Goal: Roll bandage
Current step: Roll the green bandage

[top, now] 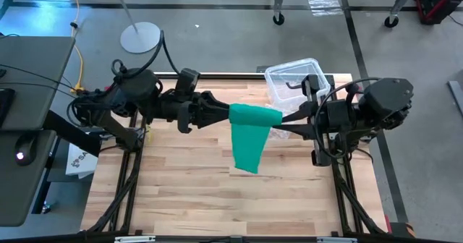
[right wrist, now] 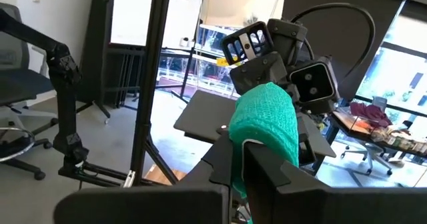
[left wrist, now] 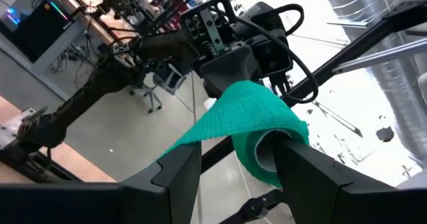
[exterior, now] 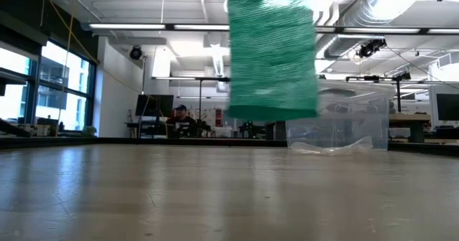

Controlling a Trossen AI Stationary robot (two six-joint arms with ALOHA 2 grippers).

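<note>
Left end effector [top: 226,114] raised above the table [top: 188,192], fingers [left wrist: 175,177] set on either side of the rolled end of the green bandage [top: 252,131], gripping the roll. Bandage held in the air over the table's middle, loose tail hanging down, not touching the wood. Right end effector [top: 278,125] pressed together, pinching the roll from the right side. Clear plastic box [top: 293,80] on the far right of the table.
</note>
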